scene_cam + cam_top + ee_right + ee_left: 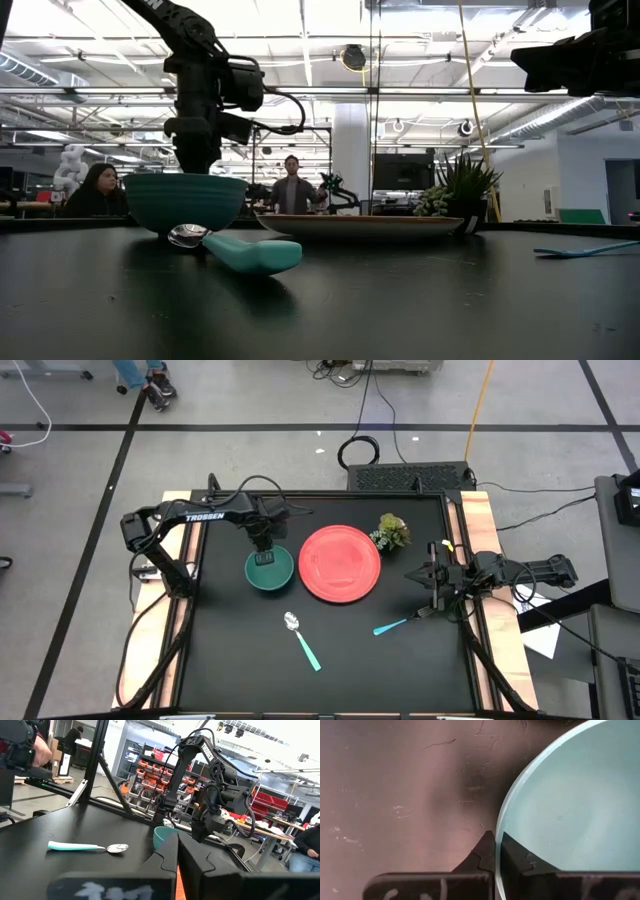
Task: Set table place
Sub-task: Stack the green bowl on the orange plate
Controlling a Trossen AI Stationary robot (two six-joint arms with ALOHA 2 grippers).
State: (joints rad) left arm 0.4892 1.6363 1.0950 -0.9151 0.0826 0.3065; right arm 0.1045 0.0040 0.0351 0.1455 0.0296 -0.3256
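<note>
The teal bowl point(270, 570) stands on the black table point(230, 660), just left of the red plate point(340, 563), the place. My left gripper point(496, 840) points down over the bowl's far rim and is shut on it. In the low view the bowl point(185, 200) sits with its base on the tabletop under the left arm. My right gripper point(415, 575) is shut on nothing and waits at the table's right edge, pointing level toward the plate. My left gripper pinches the bowl's rim point(499, 827) on its far side, with one finger point(482, 852) outside the wall and the other finger point(517, 855) inside the bowl. The fingers come from above, pointing down. The bowl stays upright, its base on the table.
A spoon with a teal handle point(302, 640) lies near the table's middle front. Another teal-handled utensil point(392, 626) lies right of it. A small potted plant point(392, 532) stands behind the plate at the right. People are in the room beyond the table.
</note>
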